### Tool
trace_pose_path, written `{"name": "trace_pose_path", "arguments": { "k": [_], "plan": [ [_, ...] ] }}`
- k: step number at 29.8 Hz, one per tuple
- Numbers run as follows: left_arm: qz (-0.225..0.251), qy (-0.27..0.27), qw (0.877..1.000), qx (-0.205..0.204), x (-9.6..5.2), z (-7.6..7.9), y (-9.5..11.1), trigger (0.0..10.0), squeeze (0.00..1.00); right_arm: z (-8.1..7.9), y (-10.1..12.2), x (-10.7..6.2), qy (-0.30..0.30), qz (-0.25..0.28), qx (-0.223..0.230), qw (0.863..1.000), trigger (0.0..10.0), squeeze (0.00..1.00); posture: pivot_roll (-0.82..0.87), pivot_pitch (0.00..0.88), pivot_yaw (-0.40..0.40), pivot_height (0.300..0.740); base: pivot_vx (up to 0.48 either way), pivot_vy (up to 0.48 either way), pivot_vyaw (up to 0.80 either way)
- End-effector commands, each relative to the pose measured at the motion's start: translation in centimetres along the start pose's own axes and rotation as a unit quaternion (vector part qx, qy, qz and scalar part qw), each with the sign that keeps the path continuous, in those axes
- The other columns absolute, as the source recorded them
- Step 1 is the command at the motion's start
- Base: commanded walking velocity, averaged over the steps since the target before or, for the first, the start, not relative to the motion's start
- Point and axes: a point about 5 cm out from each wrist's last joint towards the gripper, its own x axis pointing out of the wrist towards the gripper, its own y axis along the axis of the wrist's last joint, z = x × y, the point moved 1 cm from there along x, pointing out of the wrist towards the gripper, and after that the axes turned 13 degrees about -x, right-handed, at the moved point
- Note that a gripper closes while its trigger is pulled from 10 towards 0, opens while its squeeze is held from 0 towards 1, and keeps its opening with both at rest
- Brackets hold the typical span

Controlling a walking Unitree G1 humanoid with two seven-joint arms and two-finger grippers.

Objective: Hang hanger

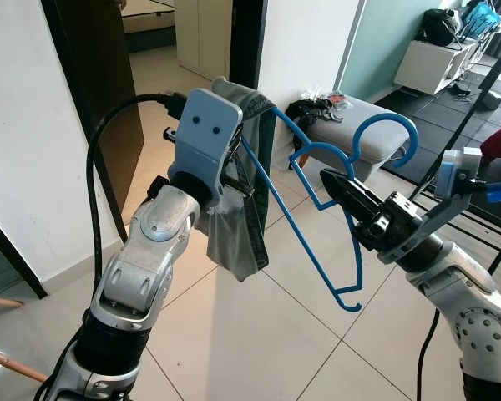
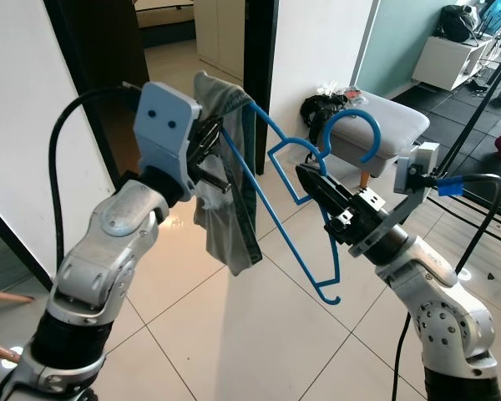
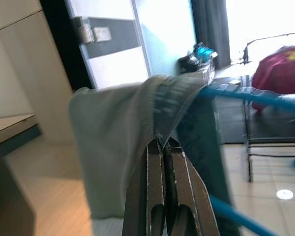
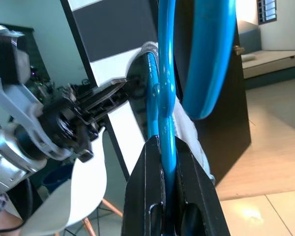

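A blue plastic hanger (image 1: 317, 209) hangs in mid-air between my arms, its hook (image 1: 384, 138) curling up at the right. A grey garment (image 1: 242, 209) is draped over the hanger's left end. My left gripper (image 1: 234, 180) is shut on the grey garment where it folds over that end; in the left wrist view the fingers (image 3: 162, 187) pinch the cloth (image 3: 128, 142). My right gripper (image 1: 338, 188) is shut on the hanger just below the hook, its fingers (image 4: 174, 187) clamped on the blue bar (image 4: 166, 98).
A grey padded stool (image 1: 359, 125) with dark items on it stands behind the hanger. A dark door (image 1: 92, 92) and a white wall (image 1: 17, 142) are on the left. Black rack bars (image 1: 476, 125) rise at the right. Pale floor tiles (image 1: 259, 334) lie below.
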Motion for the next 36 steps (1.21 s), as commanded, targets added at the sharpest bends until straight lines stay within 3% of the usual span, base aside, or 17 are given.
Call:
{"name": "trace_pose_path", "arguments": {
  "k": [1,5,11,14,15,18,19,20,21,22,29,30,35,36],
  "plan": [
    [0.02,-0.028,0.999,-0.014,0.0,0.5,0.7,0.0,0.0,-0.1,-0.3,0.0,0.0,-0.012,-0.009,1.0,10.0,0.0,-0.01,0.07,-0.061,0.74,0.0,0.0,0.0],
    [0.01,-0.179,0.983,-0.031,-1.5,3.0,0.7,0.0,0.0,0.7,-0.5,0.1,-0.028,-0.02,-0.022,0.999,10.0,0.0,-0.01,0.07,-0.061,0.74,0.0,0.0,0.0],
    [-0.038,-0.255,0.965,-0.044,-3.4,4.0,-0.8,0.0,0.0,1.3,-0.3,0.1,-0.042,-0.021,-0.03,0.998,10.0,0.0,0.0,0.071,-0.064,0.74,0.0,0.0,0.0],
    [-0.074,-0.283,0.956,-0.025,-4.3,4.5,-2.4,0.0,0.0,1.3,-0.2,0.1,-0.041,-0.02,-0.029,0.999,10.0,0.0,-0.01,0.069,-0.068,0.74,0.0,0.0,0.0],
    [-0.091,-0.287,0.954,-0.006,-4.5,4.6,-3.2,2.3,0.0,1.2,-0.2,0.2,-0.036,-0.019,-0.028,0.999,10.0,0.0,-0.01,0.069,-0.068,0.74,0.0,0.0,0.0],
    [-0.101,-0.289,0.952,0.006,-4.7,4.7,-3.7,2.3,0.0,1.1,-0.2,0.3,-0.032,-0.018,-0.026,0.999,10.0,0.0,-0.01,0.069,-0.068,0.74,0.0,0.0,0.0],
    [-0.107,-0.29,0.951,0.014,-4.8,4.7,-4.0,7.0,0.0,1.0,-0.1,0.3,-0.029,-0.018,-0.026,0.999,10.0,0.0,-0.01,0.069,-0.068,0.74,0.0,0.0,0.0],
    [-0.107,-0.29,0.951,0.014,-4.8,4.7,-4.0,7.0,0.0,1.0,-0.1,0.3,-0.029,-0.018,-0.026,0.999,10.0,0.0,-0.01,0.069,-0.068,0.74,0.0,0.0,0.0],
    [-0.114,-0.279,0.953,0.035,-4.5,4.4,-4.6,10.0,0.0,0.7,0.0,0.4,-0.016,-0.019,-0.025,0.999,10.0,0.0,-0.01,0.069,-0.068,0.74,0.0,0.0,0.0],
    [-0.112,-0.268,0.956,0.05,-4.1,4.2,-4.8,10.0,0.0,0.3,0.0,0.4,0.004,-0.022,-0.022,1.0,10.0,0.0,-0.02,0.066,-0.069,0.74,0.0,0.0,0.0],
    [-0.101,-0.265,0.957,0.058,-3.6,4.3,-4.4,10.0,0.0,-0.2,-0.1,0.3,0.028,-0.037,-0.026,0.999,10.0,0.0,-0.02,0.066,-0.069,0.74,0.0,0.0,0.0],
    [-0.101,-0.268,0.956,0.059,-3.6,4.4,-4.4,10.0,1.0,-0.2,-0.1,0.3,0.028,-0.038,-0.026,0.999,10.0,0.0,-0.02,0.066,-0.069,0.74,0.0,0.0,0.0],
    [-0.104,-0.273,0.954,0.07,-3.9,4.6,-4.7,10.0,1.0,-0.4,-0.2,0.3,0.035,-0.04,-0.027,0.998,10.0,0.0,-0.02,0.062,-0.066,0.74,0.0,0.0,0.0],
    [-0.106,-0.281,0.952,0.057,-4.1,4.7,-4.7,10.0,1.0,-0.4,-0.2,0.3,0.037,-0.041,-0.028,0.998,10.0,0.0,-0.02,0.062,-0.066,0.74,0.0,0.0,0.0]
  ]
}}
